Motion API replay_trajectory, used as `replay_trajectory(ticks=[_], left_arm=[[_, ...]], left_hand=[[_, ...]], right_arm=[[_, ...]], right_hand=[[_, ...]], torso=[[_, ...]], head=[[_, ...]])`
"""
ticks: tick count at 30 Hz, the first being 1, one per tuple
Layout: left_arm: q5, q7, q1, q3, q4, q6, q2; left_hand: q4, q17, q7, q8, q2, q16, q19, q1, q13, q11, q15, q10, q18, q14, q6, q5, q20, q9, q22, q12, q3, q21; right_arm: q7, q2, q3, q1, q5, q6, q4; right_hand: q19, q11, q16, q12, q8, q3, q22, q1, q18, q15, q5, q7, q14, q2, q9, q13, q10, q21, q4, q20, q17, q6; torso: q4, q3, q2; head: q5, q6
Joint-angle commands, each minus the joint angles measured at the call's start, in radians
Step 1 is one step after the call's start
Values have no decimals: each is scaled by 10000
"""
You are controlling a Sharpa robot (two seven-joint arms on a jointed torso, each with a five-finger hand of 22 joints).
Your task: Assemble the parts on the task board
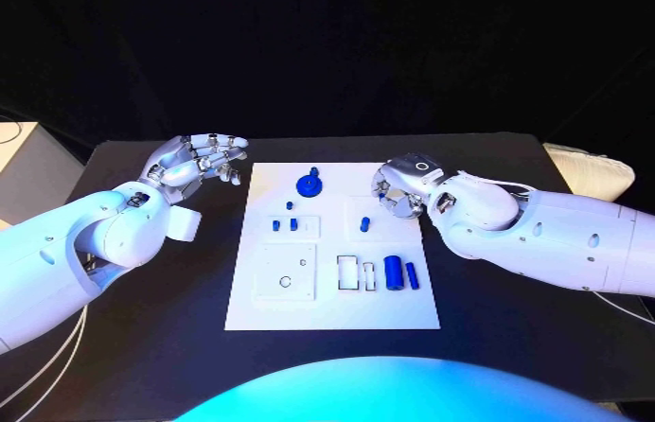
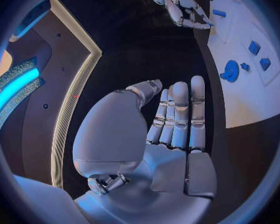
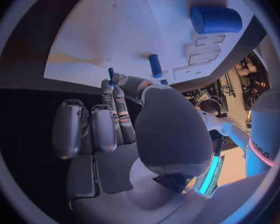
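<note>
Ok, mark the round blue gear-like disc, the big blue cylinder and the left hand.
Round blue gear-like disc [image 1: 309, 186]: head view, centre of its face.
Big blue cylinder [image 1: 393, 272]: head view, middle of its side.
Left hand [image 1: 200, 161]: head view, middle of the hand.

Your left hand [image 1: 200, 160] sits at about ten o'clock, fingers [image 2: 180, 114] extended side by side, holding nothing. Your right hand [image 1: 400, 187] sits near two o'clock, fingers [image 3: 93, 129] curled inward.

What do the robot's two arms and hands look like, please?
Both arms are smooth, rounded white shells with small dark holes along them. Thin cables trail from them near the picture's edges. The left hand and right hand are silver metal, with segmented fingers and padded palm plates.
</note>
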Motion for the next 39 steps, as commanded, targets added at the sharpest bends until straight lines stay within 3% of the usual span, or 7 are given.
replay_trajectory(ticks=[1, 12, 17, 22, 29, 33, 39], left_arm=[[15, 18, 2, 9, 4, 40, 24], [14, 13, 1, 9, -42, 52, 123], [12, 18, 1, 9, -101, 51, 207], [11, 21, 2, 10, -217, 33, 297], [12, 39, 5, 12, -396, -15, 417], [13, 38, 7, 15, -487, -20, 480], [15, 25, 12, 18, -591, -28, 562]], left_hand=[[4, -12, -5, 42, 25, -69, 67, -30, -11, -6, 26, -55, 159, -25, -62, -31, 15, -17, -12, -41, -79, -60], [4, -12, -5, 42, 25, -69, 67, -30, -11, -6, 26, -55, 159, -25, -62, -31, 15, -17, -12, -41, -79, -60], [5, -13, -3, 48, 27, -72, 76, -21, -19, -2, 28, -71, 159, -28, -66, -30, 14, -18, -24, -48, -87, -73], [5, -13, -2, 51, 31, -72, 80, -17, -21, -2, 28, -73, 159, -29, -65, -29, 14, -18, -27, -48, -87, -78], [5, -13, -2, 52, 32, -73, 80, -16, -21, -2, 28, -74, 159, -29, -65, -29, 14, -18, -28, -48, -87, -79], [5, -14, -3, 58, 38, -74, 85, -9, -24, -2, 29, -75, 159, -30, -62, -28, 14, -17, -33, -46, -88, -85], [4, -14, -5, 63, 41, -75, 87, -4, -25, -2, 29, -75, 160, -32, -59, -27, 13, -16, -37, -46, -90, -89]], right_arm=[[-3, -172, 47, 52, 266, -187, 407], [376, -266, 116, 15, 737, -1050, 1843], [722, 2, 118, -293, 901, -1704, 2122], [990, 349, 118, -696, 974, -2081, 2065], [1157, 863, 106, -1183, 926, -2241, 1738], [1195, 1131, 102, -1435, 849, -2282, 1542], [1190, 1433, 91, -1697, 719, -2262, 1263]], right_hand=[[18, -492, 77, 22, 65, 54, 18, 189, -131, -90, 16, -23, 322, 233, 8, 248, 587, 65, -11, -58, 20, 47], [10, -493, 69, 15, 70, 63, 4, 186, -128, -91, 28, -24, 319, 225, 14, 250, 585, 54, -21, -59, 2, 46], [6, -492, 80, 4, 74, 88, 16, 186, -128, -93, 66, -25, 319, 220, 25, 254, 585, 63, -42, -61, 15, 39], [-2, -490, 81, -7, 78, 113, 16, 182, -126, -93, 117, -22, 316, 210, 37, 259, 586, 63, -65, -63, 9, 30], [-18, -487, 68, -16, 80, 130, -17, 176, -118, -91, 156, -19, 310, 205, 46, 262, 584, 38, -80, -63, -19, 20], [-20, -486, 69, -19, 80, 137, -16, 175, -118, -91, 170, -18, 309, 204, 49, 264, 583, 38, -85, -63, -19, 16], [-26, -485, 71, -23, 80, 146, -24, 174, -116, -91, 187, -17, 308, 202, 53, 265, 582, 32, -94, -62, -17, 10]], torso=[[-6, -1, -1], [22, 12, -2], [7, -11, -11], [12, -1, 1], [10, -18, -5], [2, -6, 8], [11, -11, 5]], head=[[41, 2], [344, 2], [691, 2], [1122, 2], [1746, 2], [2118, 2], [2341, 2]])
